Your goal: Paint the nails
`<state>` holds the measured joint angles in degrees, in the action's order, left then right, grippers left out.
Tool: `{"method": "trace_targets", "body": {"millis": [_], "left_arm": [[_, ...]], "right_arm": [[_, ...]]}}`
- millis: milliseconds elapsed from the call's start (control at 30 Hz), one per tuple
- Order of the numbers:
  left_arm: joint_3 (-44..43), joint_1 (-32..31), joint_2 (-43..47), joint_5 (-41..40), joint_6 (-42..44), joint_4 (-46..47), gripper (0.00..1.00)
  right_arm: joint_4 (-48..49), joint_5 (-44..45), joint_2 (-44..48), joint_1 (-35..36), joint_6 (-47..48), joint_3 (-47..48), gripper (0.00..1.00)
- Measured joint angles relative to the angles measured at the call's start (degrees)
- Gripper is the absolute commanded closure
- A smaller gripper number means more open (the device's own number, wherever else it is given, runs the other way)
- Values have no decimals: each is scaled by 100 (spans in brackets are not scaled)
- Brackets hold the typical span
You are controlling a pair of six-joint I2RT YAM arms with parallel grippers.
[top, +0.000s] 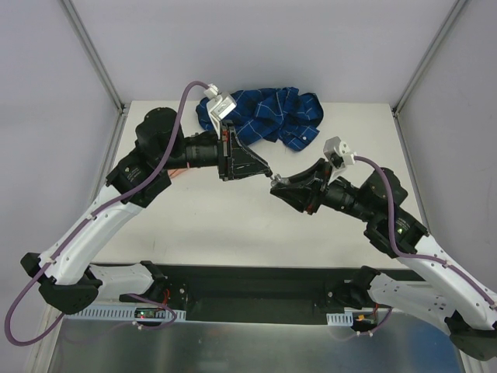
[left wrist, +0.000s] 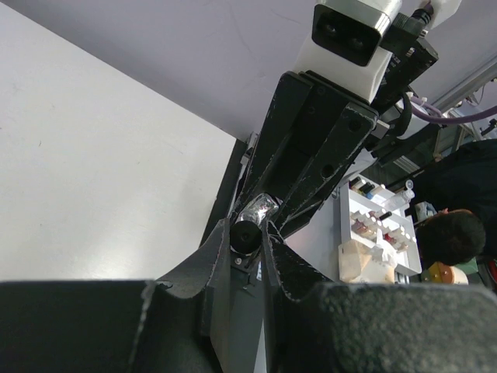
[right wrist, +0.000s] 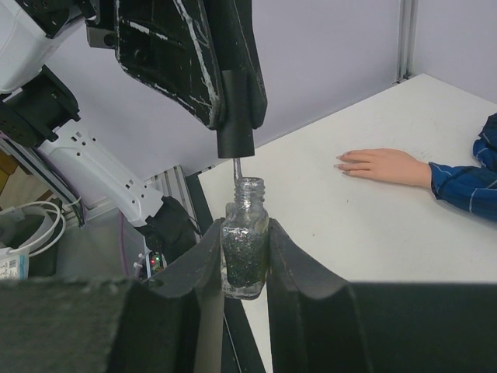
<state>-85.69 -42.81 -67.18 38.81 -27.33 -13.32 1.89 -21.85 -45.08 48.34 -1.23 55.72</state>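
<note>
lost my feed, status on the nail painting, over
Left gripper shut on brush cap, stem down in the bottle. Right gripper shut on bottle. Dummy hand flat on table, clear of both arms; nothing in the way.

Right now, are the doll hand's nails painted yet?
Not yet. Done: the bottle is open. In hand: the right gripper clamps it; the left gripper holds the cap, brush stem in the bottle's neck. Left: carry the brush to the dummy hand on the table and paint its nails, where I see no polish.
</note>
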Motion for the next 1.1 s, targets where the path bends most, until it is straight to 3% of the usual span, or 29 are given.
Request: {"method": "trace_targets", "body": {"millis": [367, 1100], "left_arm": [[-63, 0, 166, -487, 85, -35, 100], [-229, 0, 74, -428, 83, -79, 100]], "right_arm": [[-109, 15, 20, 31, 24, -13, 100], [-116, 7, -74, 109, 28, -11, 100]]}}
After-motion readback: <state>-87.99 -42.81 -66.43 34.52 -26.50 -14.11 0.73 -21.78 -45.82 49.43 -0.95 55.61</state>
